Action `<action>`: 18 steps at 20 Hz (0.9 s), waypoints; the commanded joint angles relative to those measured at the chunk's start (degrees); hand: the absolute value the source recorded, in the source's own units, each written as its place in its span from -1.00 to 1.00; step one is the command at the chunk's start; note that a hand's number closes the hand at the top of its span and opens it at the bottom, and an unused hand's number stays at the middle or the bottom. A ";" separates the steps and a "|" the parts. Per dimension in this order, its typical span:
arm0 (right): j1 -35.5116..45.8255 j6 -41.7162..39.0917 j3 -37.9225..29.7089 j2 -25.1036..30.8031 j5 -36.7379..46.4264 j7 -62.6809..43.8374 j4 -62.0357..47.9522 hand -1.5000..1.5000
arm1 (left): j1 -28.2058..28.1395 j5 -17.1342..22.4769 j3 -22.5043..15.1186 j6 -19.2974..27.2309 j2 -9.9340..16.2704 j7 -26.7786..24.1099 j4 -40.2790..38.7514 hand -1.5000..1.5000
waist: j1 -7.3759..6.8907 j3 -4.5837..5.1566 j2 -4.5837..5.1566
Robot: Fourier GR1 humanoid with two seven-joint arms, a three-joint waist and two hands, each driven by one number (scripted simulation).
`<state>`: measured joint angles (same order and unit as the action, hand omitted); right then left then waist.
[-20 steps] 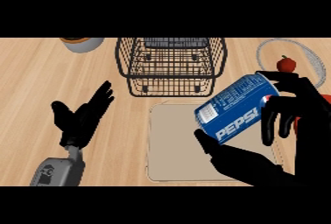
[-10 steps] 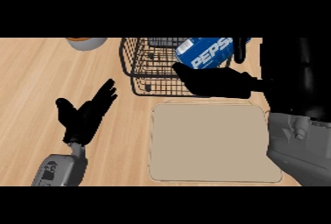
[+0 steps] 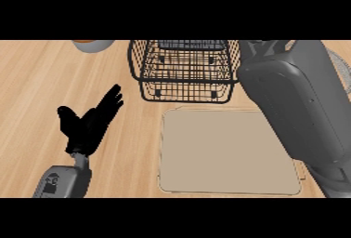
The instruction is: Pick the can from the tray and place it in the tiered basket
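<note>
The black wire tiered basket (image 3: 185, 69) stands at the back centre of the wooden counter. In front of it lies the flat beige tray (image 3: 226, 155), with nothing on it. No can shows anywhere in the head view. My right forearm (image 3: 295, 102) stretches from the lower right, over the tray's right side and past the basket's right rim, to the picture's top edge; its hand is out of sight beyond that edge. My left hand (image 3: 89, 123) rests open to the left of the tray, fingers pointing up and to the right.
A grey bowl with an orange inside (image 3: 93, 44) sits at the back left. A sliver of a plate's rim (image 3: 341, 62) peeks out behind my right forearm at the far right. Bare wooden counter (image 3: 41, 83) lies left of the basket.
My right arm has carried the blue can further up and back past the basket's right side; both hand and can have left the view. The left hand has barely shifted.
</note>
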<state>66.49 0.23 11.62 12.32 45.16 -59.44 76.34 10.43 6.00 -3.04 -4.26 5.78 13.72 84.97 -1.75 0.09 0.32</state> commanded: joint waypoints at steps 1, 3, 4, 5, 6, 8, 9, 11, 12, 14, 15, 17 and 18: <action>4.39 7.35 -3.16 -4.27 1.97 2.74 -13.34 1.00 | 0.81 0.09 0.63 0.16 -0.20 -0.15 -0.79 0.00 | 0.00 -0.03 0.18; 7.03 10.48 -4.98 -5.19 1.85 7.19 -20.02 1.00 | -1.26 -0.54 -1.03 0.01 -1.09 -0.47 0.19 0.00 | -0.51 -0.03 0.29; 5.98 13.40 -5.76 -5.95 1.56 9.61 -22.68 1.00 | 1.47 -0.27 -1.32 0.52 -1.79 1.54 0.50 0.00 | -0.66 -0.05 0.49; 8.08 12.72 -6.13 -6.82 1.92 8.78 -24.10 1.00 | -1.60 -0.78 -0.07 -0.29 -0.33 -2.10 -0.84 0.00 | -0.11 -0.03 0.18; 7.85 15.81 -6.89 -7.47 1.70 11.97 -27.81 1.00 | 1.61 -0.61 -0.31 0.86 -1.39 0.50 -0.76 0.00 | -0.47 -0.04 0.44; 9.92 17.89 -9.34 -7.49 0.77 14.40 -32.67 1.00 | -0.13 0.17 -0.23 0.10 -0.56 1.96 2.25 0.00 | -0.73 -0.06 0.34; 8.17 20.91 -9.12 -9.26 1.25 15.10 -33.47 1.00 | 1.38 -0.14 1.23 0.62 -0.46 -0.39 -0.58 0.00 | -0.30 -0.05 0.38; 9.96 23.77 -10.85 -10.73 0.58 16.58 -37.74 1.00 | 0.55 -0.19 -0.09 0.41 -1.38 0.35 0.08 0.00 | -0.47 -0.05 0.37; 7.55 28.67 -12.45 -12.10 -2.57 17.85 -34.58 1.00 | 1.73 -0.05 0.87 -0.48 -0.01 -0.36 -1.01 0.00 | -1.18 -0.07 0.79; 9.78 29.83 -16.85 -12.18 -7.18 20.90 -35.57 1.00 | 2.82 0.28 -0.31 -1.06 -0.95 0.85 -1.40 0.00 | -1.59 -0.09 1.05; 6.73 31.22 -17.56 -12.21 -8.85 27.03 -36.55 -1.00 | 1.78 -0.45 -0.29 -1.00 -0.35 0.03 -1.11 0.00 | -1.64 -0.11 1.13; 9.95 31.41 -18.47 -12.25 -10.97 30.66 -40.98 -1.00 | 3.31 0.34 -0.49 -1.14 -1.15 1.12 -0.95 0.00 | -2.71 -0.08 1.50; 10.36 32.68 -15.29 -12.27 -14.96 30.92 -40.97 -1.00 | 4.16 -0.68 -0.55 -0.88 -1.20 -0.52 -2.40 0.00 | -3.41 -0.04 1.34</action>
<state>75.63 29.44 -3.36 0.83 36.85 -34.89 39.07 13.21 5.85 -3.44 -4.89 4.78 14.41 84.02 -3.91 0.01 1.42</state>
